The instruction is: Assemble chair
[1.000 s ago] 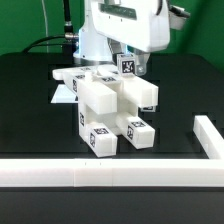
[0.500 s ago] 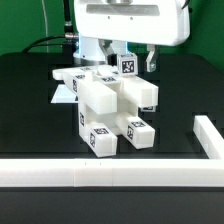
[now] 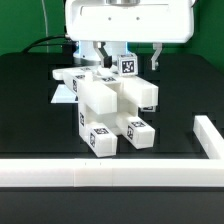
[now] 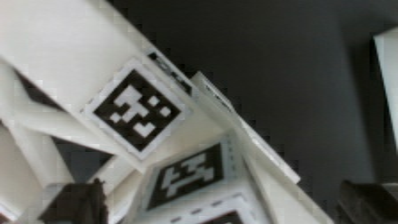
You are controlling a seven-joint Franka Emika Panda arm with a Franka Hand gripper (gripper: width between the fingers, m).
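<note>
Exterior view: chair, a partly joined cluster of white blocks, sits near the middle of the black table. It is close behind the white border rail along the near edge. Gripper hangs over the chair's rear, jaws spread wide, one finger on either side of the uppermost tagged piece; nothing gripped.

Wrist view: slanted white chair bars fill most of the frame, with black-and-white tags in sharp close-up. Dark table lies beyond.
</note>
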